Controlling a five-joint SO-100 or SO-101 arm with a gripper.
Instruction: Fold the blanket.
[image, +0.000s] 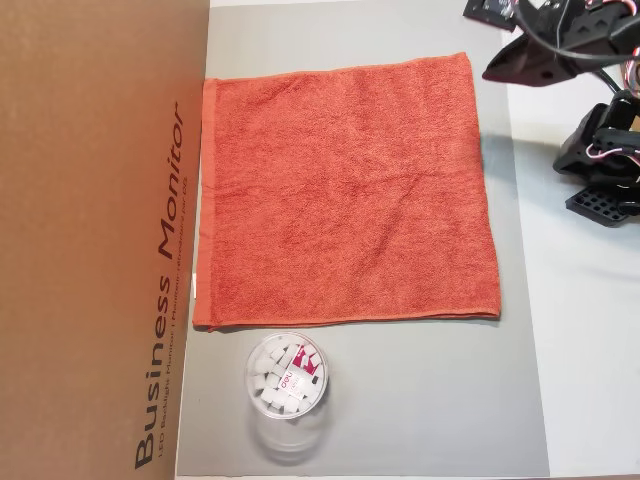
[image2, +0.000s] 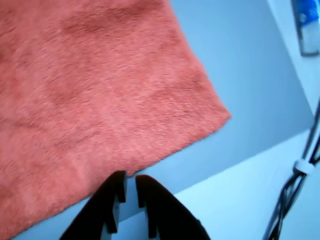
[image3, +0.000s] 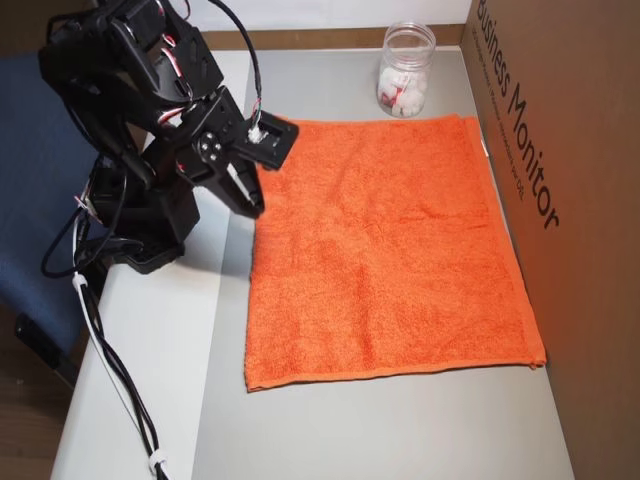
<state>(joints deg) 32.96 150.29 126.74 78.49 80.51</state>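
Observation:
The blanket (image: 345, 190) is an orange-red terry towel lying flat and unfolded on the grey mat (image: 430, 400). It also shows in another overhead view (image3: 385, 260) and fills the upper left of the wrist view (image2: 90, 85). My gripper (image: 490, 72) is shut and empty, just off the blanket's edge near one corner. In the wrist view the gripper (image2: 131, 177) sits right beside the hem with its black fingertips (image2: 119, 182) close together. In an overhead view the gripper (image3: 252, 205) points down at the mat beside the blanket's left edge.
A tall cardboard box (image: 100, 240) printed "Business Monitor" borders the blanket's far side (image3: 560, 150). A clear round tub (image: 285, 385) with white pieces stands off one blanket corner (image3: 405, 65). Cables (image3: 100, 340) trail from the arm base.

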